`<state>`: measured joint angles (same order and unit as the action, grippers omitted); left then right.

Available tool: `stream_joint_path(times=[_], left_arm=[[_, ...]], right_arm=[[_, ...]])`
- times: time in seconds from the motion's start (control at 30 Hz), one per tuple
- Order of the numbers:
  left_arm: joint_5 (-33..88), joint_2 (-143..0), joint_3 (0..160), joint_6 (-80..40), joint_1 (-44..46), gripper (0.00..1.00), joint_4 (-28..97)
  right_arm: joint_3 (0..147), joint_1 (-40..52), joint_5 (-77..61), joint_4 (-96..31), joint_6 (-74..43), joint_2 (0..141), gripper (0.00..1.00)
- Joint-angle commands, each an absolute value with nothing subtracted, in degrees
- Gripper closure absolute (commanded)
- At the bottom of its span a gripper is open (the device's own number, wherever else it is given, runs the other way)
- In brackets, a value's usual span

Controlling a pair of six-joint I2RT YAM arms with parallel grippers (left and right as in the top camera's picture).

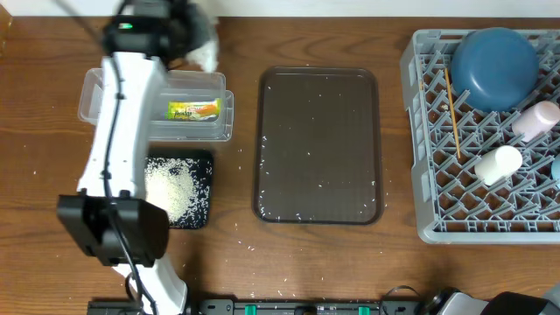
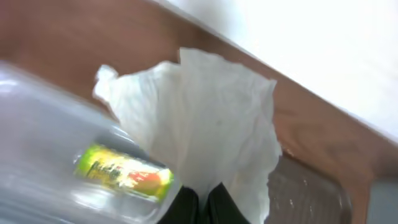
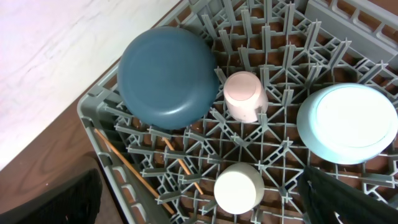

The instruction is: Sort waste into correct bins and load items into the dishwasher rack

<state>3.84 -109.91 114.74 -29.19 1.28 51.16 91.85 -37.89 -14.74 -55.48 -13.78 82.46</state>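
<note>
Left gripper (image 2: 202,198): fingers pinched narrow on the bottom of the tissue (image 2: 205,118), which fans out crumpled above them. From overhead, the tissue sits at 1 o'clock off the clear tub (image 1: 96,103), by its far right corner. Can't tell if it touches the rim.

Clear tub holds one thing: the wrapper (image 1: 193,110), yellow-green, lying flat toward the 3 o'clock end.

Black tray (image 1: 205,162) is just at 6 o'clock of the tub, with a pile of rice (image 1: 173,191) in its left and middle part.

Brown tray (image 1: 319,79) is mid-table with scattered grains, mostly along its 6 and 9 o'clock edges. A few more lie loose on the table (image 1: 35,175) at its 7 o'clock.

Rack (image 3: 273,37) is at 3 o'clock of the brown tray. In the right wrist view:
- dark-blue bowl (image 3: 166,74): upside down at 10 o'clock
- pink cup (image 3: 244,96): centre
- white cup (image 3: 237,188): 6 o'clock
- light-blue bowl (image 3: 348,121): bottom-up at 3 o'clock
- chopsticks (image 3: 134,169): slanted at 8 o'clock

Right gripper (image 3: 200,199): jaws wide, holding nothing, above the rack.
</note>
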Motion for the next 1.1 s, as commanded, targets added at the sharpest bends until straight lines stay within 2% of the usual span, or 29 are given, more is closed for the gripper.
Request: stream_joint_path(times=[0.0, 0.2, 0.3, 0.4, 0.47, 0.53, 0.97, 1.07], left_arm=[[3.3, -111.4, 114.0, -46.9, -2.9, 0.94, 54.6], [3.3, -111.4, 111.3, -60.2, -8.8, 0.93, 57.6], [3.4, -111.4, 110.0, -61.8, -10.2, 0.88, 57.7], [3.4, -111.4, 109.6, -61.8, -10.7, 0.59, 57.9], [3.4, -111.4, 109.6, -61.8, -10.7, 0.48, 58.1], [3.4, -111.4, 109.6, -61.8, -10.7, 0.41, 58.1], [7.5, -109.1, 109.6, -61.0, -10.7, 0.39, 64.6], [7.4, -106.5, 109.6, -56.4, -11.0, 0.39, 69.3]], right_arm=[[91.9, -37.5, -14.6, -55.5, -13.0, 82.6, 0.01], [91.9, -37.5, -14.6, -55.5, -13.0, 82.6, 0.01], [91.9, -37.5, -14.6, -55.5, -13.0, 82.6, 0.01], [91.9, -37.5, -14.6, -55.5, -13.0, 82.6, 0.01], [91.9, -37.5, -14.6, -55.5, -13.0, 82.6, 0.01], [91.9, -37.5, -14.6, -55.5, -13.0, 82.6, 0.01], [91.9, -37.5, -14.5, -55.5, -13.0, 82.6, 0.01], [91.9, -37.5, -14.6, -55.5, -13.0, 82.6, 0.01]])
